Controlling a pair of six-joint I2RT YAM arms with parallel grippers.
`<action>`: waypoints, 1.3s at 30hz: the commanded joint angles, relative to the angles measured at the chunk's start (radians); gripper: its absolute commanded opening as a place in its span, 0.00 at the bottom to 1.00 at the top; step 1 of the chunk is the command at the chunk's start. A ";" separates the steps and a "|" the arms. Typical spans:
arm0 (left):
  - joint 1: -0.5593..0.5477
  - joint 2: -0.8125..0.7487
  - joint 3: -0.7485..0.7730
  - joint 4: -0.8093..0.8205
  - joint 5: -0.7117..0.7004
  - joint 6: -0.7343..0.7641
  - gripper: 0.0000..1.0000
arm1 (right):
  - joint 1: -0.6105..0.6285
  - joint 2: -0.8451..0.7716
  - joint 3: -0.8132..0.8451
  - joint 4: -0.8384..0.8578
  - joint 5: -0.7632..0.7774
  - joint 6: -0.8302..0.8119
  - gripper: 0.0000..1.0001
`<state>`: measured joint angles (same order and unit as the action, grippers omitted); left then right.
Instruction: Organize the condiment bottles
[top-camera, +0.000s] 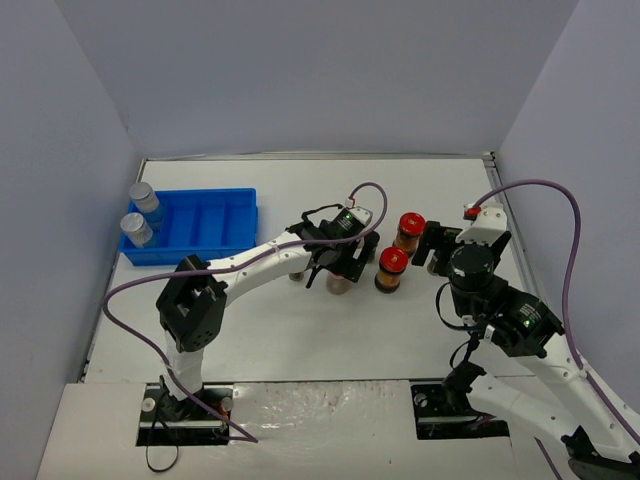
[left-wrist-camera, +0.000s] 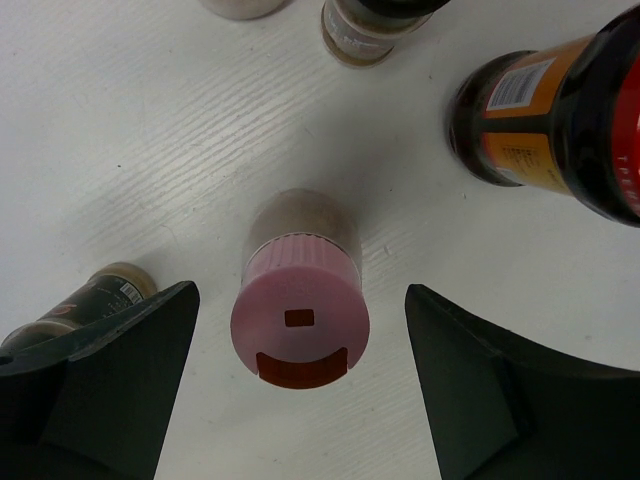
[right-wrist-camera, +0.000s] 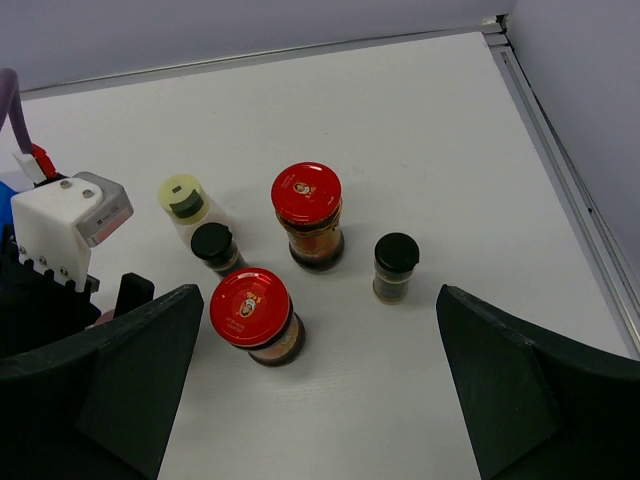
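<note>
A pink-capped jar (left-wrist-camera: 300, 315) stands upright on the table between the fingers of my open left gripper (left-wrist-camera: 300, 395), without touching them. In the top view the left gripper (top-camera: 335, 270) hangs over this jar (top-camera: 340, 286). Two red-lidded jars (right-wrist-camera: 306, 215) (right-wrist-camera: 252, 312) stand just right of it. Two black-capped jars (right-wrist-camera: 395, 265) (right-wrist-camera: 213, 247) and a yellow-green-capped jar (right-wrist-camera: 185, 198) stand near them. My right gripper (right-wrist-camera: 320, 400) is open and empty above this cluster; in the top view it (top-camera: 436, 250) is right of the red-lidded jars. Two silver-lidded jars (top-camera: 145, 200) (top-camera: 136, 228) stand at the bin's left end.
A blue compartment bin (top-camera: 205, 225) sits at the back left of the table. A third black-capped jar (left-wrist-camera: 95, 300) stands beside my left finger. A red-lidded jar (left-wrist-camera: 560, 110) is close to the right finger. Grey walls enclose the table on three sides.
</note>
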<state>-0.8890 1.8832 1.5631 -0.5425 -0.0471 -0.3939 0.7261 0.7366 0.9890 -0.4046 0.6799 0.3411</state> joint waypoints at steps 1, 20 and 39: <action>-0.013 -0.025 0.040 0.021 0.004 0.007 0.73 | -0.007 -0.010 -0.004 0.024 0.052 0.035 1.00; 0.076 -0.272 0.166 -0.122 -0.094 0.018 0.11 | -0.007 0.014 0.008 0.023 0.041 0.032 1.00; 0.865 -0.227 0.227 -0.141 -0.076 0.066 0.12 | -0.007 0.160 0.082 0.075 -0.095 -0.071 1.00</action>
<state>-0.1120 1.6087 1.7248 -0.7354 -0.1485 -0.3338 0.7261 0.8585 1.0265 -0.4090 0.6193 0.3145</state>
